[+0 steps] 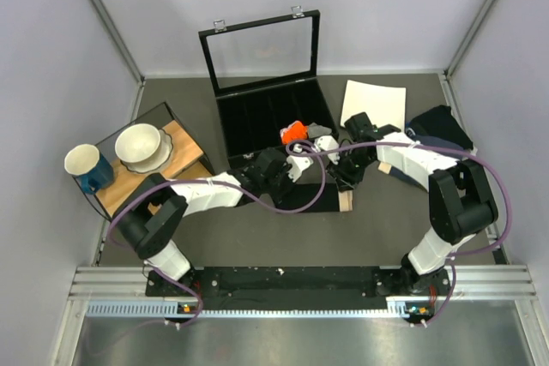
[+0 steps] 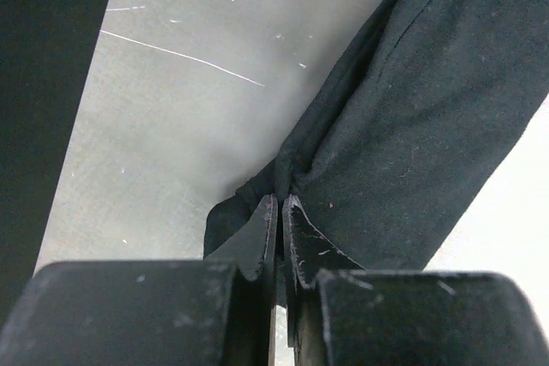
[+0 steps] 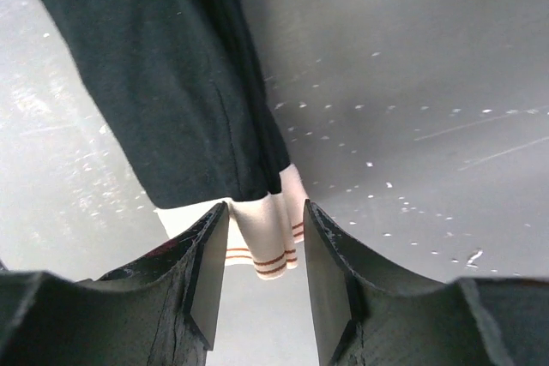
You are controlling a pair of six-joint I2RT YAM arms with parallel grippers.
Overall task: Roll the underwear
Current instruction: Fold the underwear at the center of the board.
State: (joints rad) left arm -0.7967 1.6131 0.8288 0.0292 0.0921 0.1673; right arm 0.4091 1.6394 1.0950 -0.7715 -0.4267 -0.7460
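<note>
The underwear [image 1: 319, 198] is black fabric lying on the dark table in front of the box, its pale waistband [image 1: 346, 201] at the right end. My left gripper [image 1: 290, 177] is at the left end, and the left wrist view shows it [image 2: 280, 201] shut on a bunched fold of the black fabric [image 2: 412, 126]. My right gripper [image 1: 346, 183] hovers over the right end. In the right wrist view it [image 3: 264, 212] stands open, with the striped beige waistband [image 3: 268, 246] between the fingers and a gap on each side.
A black box [image 1: 268, 113] with its glass lid raised stands behind the underwear, a small orange cloth roll [image 1: 293, 132] at its front right corner. White paper [image 1: 374, 102] and a navy garment [image 1: 442, 126] lie at the back right. A wooden tray [image 1: 184, 139] at the left bears a bowl [image 1: 141, 145] and mug [image 1: 86, 165].
</note>
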